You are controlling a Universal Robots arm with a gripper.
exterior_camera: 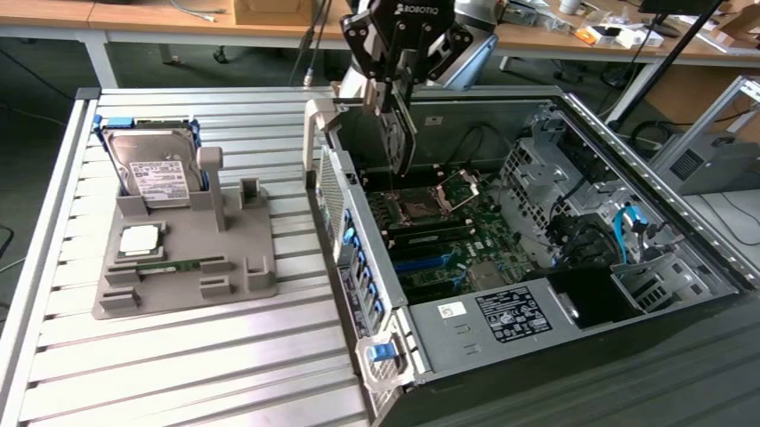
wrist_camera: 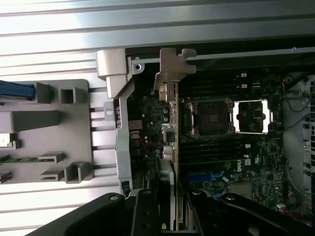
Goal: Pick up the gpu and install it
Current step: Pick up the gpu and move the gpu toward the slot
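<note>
Exterior view: the black two-finger gripper [exterior_camera: 398,87] is in the upper centre of the frame, over the open dark metal tower computer case [exterior_camera: 665,191], which lies on its side on the slatted aluminium table [exterior_camera: 178,374]. The jaws are clamped on the gpu [exterior_camera: 398,142], a thin flat dark green circuit card with a silver metal bracket at one end. The card hangs upright below the fingers with its lower edge inside the case opening, above the green motherboard [exterior_camera: 446,236]. It looks apart from the board, though I cannot tell for certain. In the wrist view the gpu [wrist_camera: 172,142] is seen edge-on between the dark fingers [wrist_camera: 145,211]. Its silver bracket [wrist_camera: 173,64] sits at the end nearest the case wall at the top of that view, and the square CPU socket [wrist_camera: 211,118] is just beside the card's line. The grey moulded parts holder [exterior_camera: 244,262], at the exterior view's left, carries a boxy silver hard drive with a white label [exterior_camera: 160,173], well apart from the gripper. Judgement on the step: the pick-up is done and the card is held over the board, so the install is in hand but the card is not seated. Judgement on the next move: seating calls for the card's bottom edge parallel to and directly over an expansion slot, the bracket lined up with the rear opening, and a straight, square press with no tilt. I cannot tell which slot is meant.
</note>
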